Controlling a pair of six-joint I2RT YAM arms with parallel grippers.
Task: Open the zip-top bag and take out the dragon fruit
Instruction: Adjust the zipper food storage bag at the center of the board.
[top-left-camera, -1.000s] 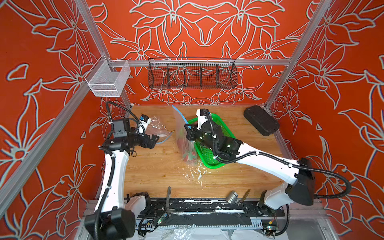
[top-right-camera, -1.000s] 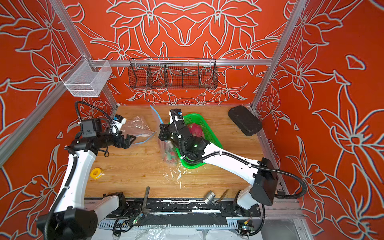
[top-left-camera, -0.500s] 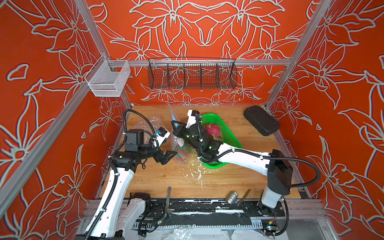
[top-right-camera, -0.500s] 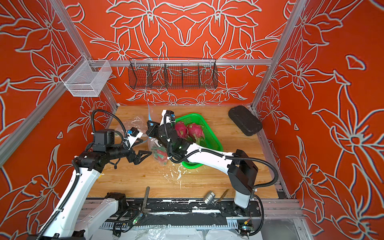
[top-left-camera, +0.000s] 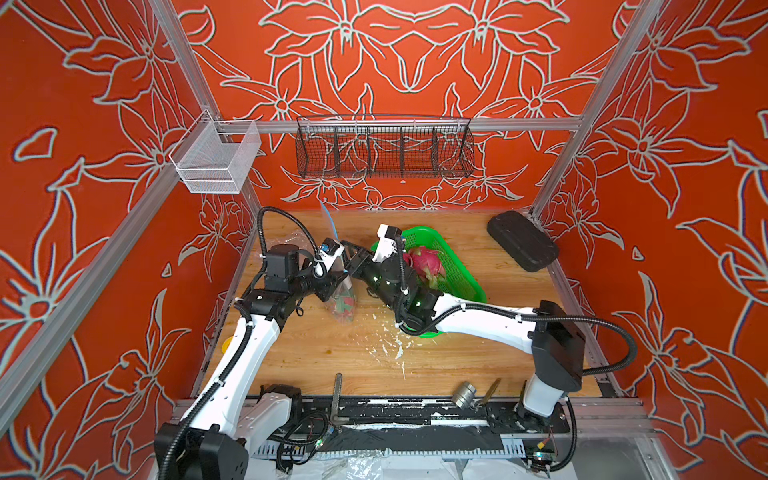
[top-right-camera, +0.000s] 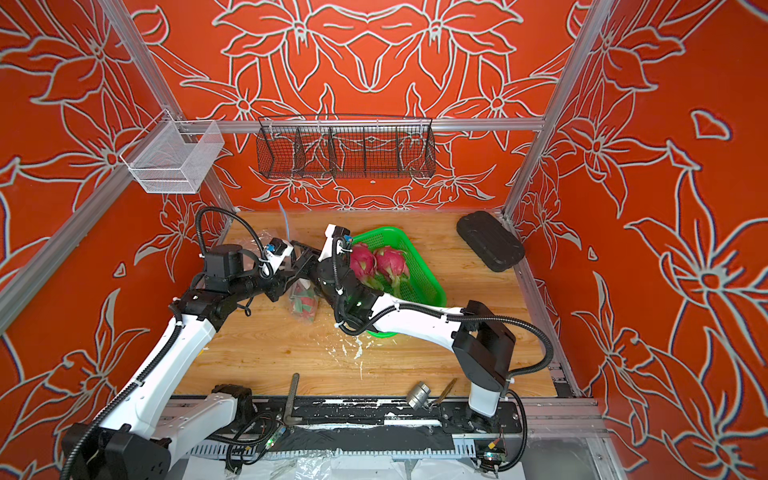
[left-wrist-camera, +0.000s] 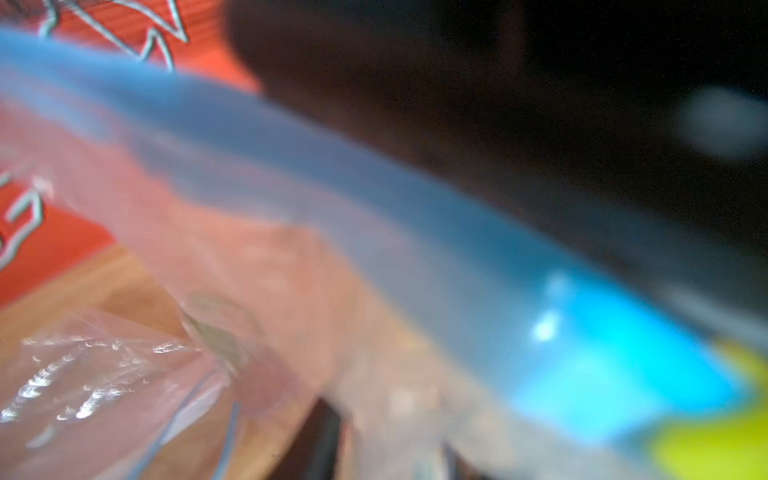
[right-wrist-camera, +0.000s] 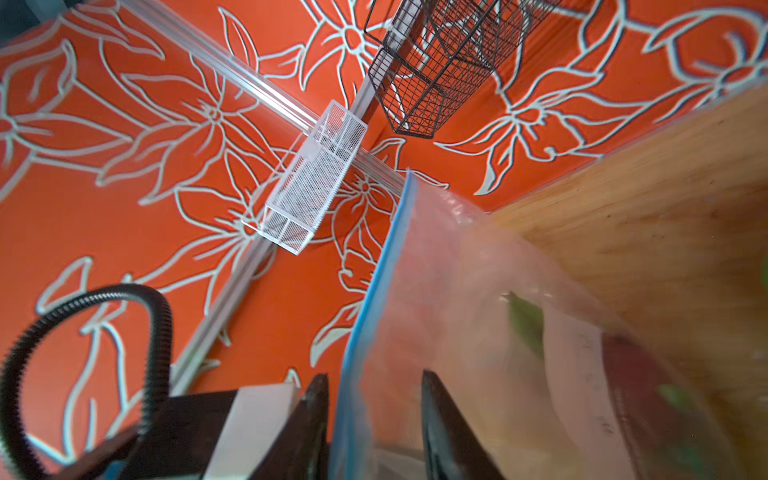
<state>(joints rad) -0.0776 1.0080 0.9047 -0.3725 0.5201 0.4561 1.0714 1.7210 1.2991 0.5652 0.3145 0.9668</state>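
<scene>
The zip-top bag (right-wrist-camera: 457, 299) was thin, clear plastic, shiny and crinkly, with a smooth blue strip (right-wrist-camera: 372, 291) along its top. The dragon fruit (top-right-camera: 362, 261) had smooth, waxy-looking pink skin. The tray (top-left-camera: 459, 274) was shiny green plastic full of little holes. The table (top-left-camera: 324, 357) was pale wood with a dull finish. The black basket (top-left-camera: 384, 151) was thin metal wire. The pad (top-left-camera: 521, 241) looked matt black.
</scene>
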